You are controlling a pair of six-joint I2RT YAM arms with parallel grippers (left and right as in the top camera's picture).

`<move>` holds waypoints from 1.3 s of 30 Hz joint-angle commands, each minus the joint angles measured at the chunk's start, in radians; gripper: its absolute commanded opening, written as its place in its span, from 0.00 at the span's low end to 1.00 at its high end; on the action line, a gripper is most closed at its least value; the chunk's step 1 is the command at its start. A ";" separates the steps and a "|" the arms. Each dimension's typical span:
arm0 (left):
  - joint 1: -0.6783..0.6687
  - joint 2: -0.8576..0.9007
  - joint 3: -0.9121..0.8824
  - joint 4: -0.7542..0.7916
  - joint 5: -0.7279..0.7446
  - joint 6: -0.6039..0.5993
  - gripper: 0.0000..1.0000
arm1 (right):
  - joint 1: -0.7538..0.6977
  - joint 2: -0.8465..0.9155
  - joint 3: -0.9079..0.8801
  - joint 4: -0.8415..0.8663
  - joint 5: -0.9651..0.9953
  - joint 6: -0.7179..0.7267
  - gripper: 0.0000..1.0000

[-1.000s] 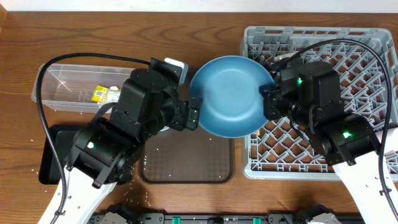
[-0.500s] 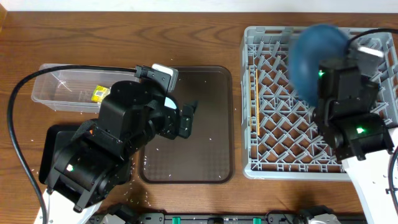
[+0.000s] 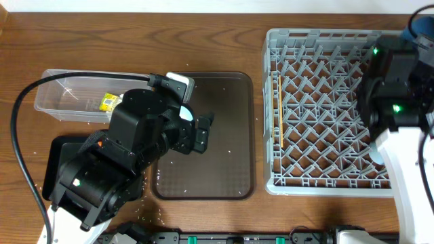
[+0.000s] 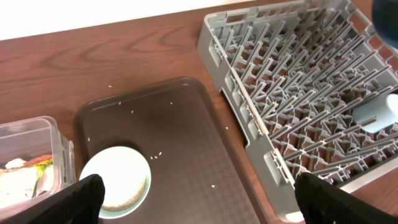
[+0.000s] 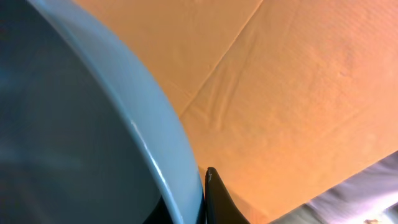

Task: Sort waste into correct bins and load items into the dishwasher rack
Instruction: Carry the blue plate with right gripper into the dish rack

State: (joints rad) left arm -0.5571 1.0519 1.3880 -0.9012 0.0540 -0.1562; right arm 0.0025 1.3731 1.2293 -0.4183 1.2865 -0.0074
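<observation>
Right claw [image 5: 198, 202] is pinched on the large blue round plate [image 5: 93, 155], over the two o'clock corner of the grey plastic lattice rack [image 3: 325, 108]; released there, it could be dropped outside.

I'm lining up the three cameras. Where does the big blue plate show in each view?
Overhead: blue plate, a sliver in the top right corner, by the dishwasher rack.
Left wrist: plate, a dark blue patch at the top right corner, above the rack.
Right wrist: plate fills the left half, close up.
Shared landmark: the rack, in overhead and left wrist only.
</observation>
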 commanded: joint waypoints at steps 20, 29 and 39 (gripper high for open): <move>0.000 -0.002 0.013 -0.040 0.006 0.006 0.98 | -0.082 0.303 0.008 0.430 -0.056 -0.701 0.01; 0.000 -0.002 0.013 -0.069 0.006 0.006 0.98 | -0.080 0.348 0.008 0.441 -0.058 -0.705 0.01; 0.000 -0.002 0.013 -0.070 0.006 0.006 0.98 | -0.080 0.348 0.008 0.669 -0.010 -0.943 0.01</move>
State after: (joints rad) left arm -0.5571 1.0519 1.3880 -0.9691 0.0540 -0.1562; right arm -0.0616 1.7145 1.2285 0.2283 1.2469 -0.8471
